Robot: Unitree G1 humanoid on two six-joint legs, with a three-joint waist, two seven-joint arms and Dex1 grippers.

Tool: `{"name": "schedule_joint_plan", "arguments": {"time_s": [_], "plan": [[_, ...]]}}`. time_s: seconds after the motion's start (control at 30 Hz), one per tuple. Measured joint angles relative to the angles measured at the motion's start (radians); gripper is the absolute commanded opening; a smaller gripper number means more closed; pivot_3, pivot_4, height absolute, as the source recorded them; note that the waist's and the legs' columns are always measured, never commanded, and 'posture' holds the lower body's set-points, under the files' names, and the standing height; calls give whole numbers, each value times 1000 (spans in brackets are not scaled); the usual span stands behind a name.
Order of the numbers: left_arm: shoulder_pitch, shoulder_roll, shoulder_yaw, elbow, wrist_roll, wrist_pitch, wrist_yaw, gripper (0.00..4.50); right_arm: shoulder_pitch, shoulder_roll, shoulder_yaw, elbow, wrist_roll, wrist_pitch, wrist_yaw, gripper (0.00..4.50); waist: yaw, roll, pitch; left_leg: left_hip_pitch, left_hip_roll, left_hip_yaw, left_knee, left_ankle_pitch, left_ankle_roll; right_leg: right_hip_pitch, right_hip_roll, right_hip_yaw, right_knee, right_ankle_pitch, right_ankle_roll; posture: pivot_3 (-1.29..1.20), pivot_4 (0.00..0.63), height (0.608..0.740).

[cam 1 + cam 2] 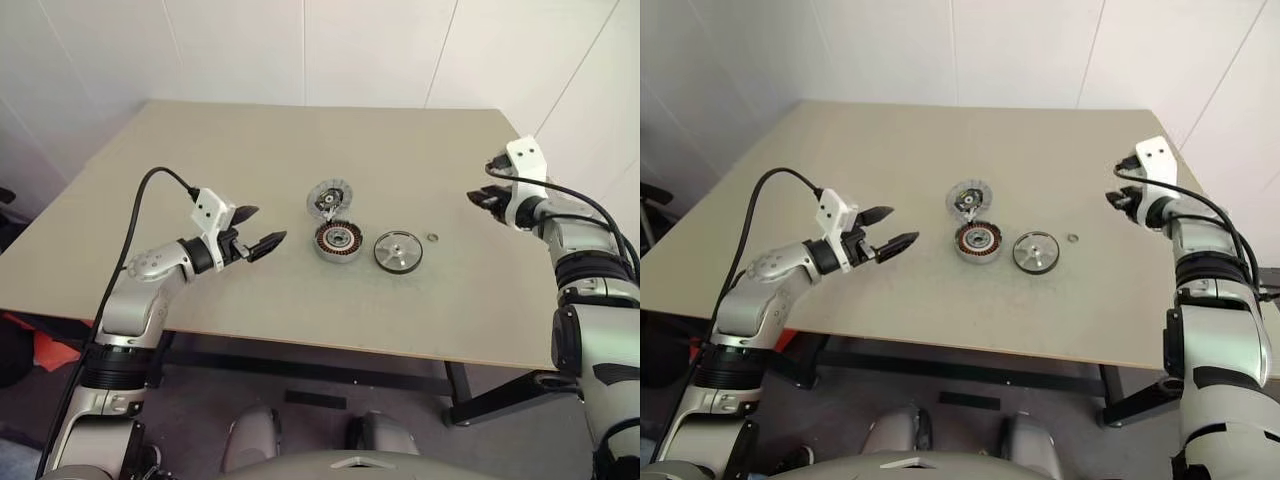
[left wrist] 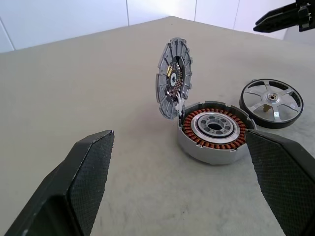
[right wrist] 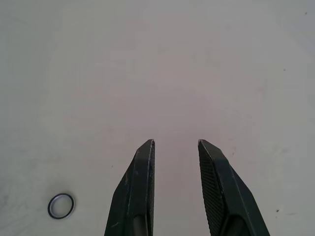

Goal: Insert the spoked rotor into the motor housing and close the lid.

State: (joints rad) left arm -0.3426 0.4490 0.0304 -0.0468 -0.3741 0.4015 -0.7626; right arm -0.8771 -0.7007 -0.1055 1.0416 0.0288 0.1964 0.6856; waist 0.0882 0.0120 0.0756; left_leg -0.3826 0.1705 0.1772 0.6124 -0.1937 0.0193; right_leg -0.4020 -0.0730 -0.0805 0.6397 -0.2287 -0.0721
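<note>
- The motor housing (image 1: 338, 241) is seen at mid-bench, windings exposed, its pale toothed lid (image 1: 329, 199) propped upright at the far edge.
- The spoked rotor (image 1: 398, 252) is laid flat just right of the housing, apart from it, with a tiny ring (image 1: 433, 237) farther right.
- The left gripper (image 1: 262, 228) is held level to the left of the housing, fingers spread wide and empty.
- The right gripper (image 1: 478, 199) is held to the right and farther back, fingers parted narrowly around nothing.
- The rotor is judged slightly nearer the right gripper, lying to its near left.
</note>
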Motion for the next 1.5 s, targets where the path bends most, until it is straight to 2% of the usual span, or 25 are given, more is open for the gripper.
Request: {"name": "schedule_joint_plan", "arguments": {"time_s": [0.23, 0.47, 0.63, 0.77, 1.37, 1.5], "plan": [[-19, -8, 0, 44, -6, 0, -32, 4500, 123, 22, -41, -10, 49, -74, 53, 1538, 14, 0, 0, 2, 0, 0, 3, 0, 0, 4, 0, 0, 0, 0, 0, 0, 0, 740], [-32, -60, -31, 115, -1, -8, -50, 4500, 220, 62, -39, -155, 75, -77, 152, 1538, 15, 0, 0, 2, 0, 0, 2, 0, 1, 4, 0, 0, 0, 0, 0, 0, 0, 740], [-42, -81, -40, 118, 12, -29, -38, 4500, 242, 77, -39, -211, 90, -53, 177, 1538, 15, 0, 0, 2, 0, 0, 2, 0, 1, 4, 0, 0, 0, 0, 1, 0, 0, 740], [-42, -81, -40, 129, 28, -43, -32, 4500, 248, 77, -29, -214, 84, -59, 168, 2369, 16, 0, 0, 2, 0, 0, 2, 0, 1, 4, 0, 0, 0, 0, 1, 0, 0, 740], [-44, -78, -39, 133, 45, -45, -30, 4500, 249, 89, 30, -148, 48, -92, 141, 2369, 15, 0, 0, 2, 0, 0, 2, 0, 1, 4, 0, 0, 0, 0, 1, 0, 0, 740], [-44, -78, -39, 133, 46, -46, -28, 4500, 248, 101, 30, -141, 49, -93, 136, 1390, 13, 0, 0, 4, 0, 0, 2, 0, 1, 5, 0, 0, 0, 0, 1, 0, 0, 740]]}}
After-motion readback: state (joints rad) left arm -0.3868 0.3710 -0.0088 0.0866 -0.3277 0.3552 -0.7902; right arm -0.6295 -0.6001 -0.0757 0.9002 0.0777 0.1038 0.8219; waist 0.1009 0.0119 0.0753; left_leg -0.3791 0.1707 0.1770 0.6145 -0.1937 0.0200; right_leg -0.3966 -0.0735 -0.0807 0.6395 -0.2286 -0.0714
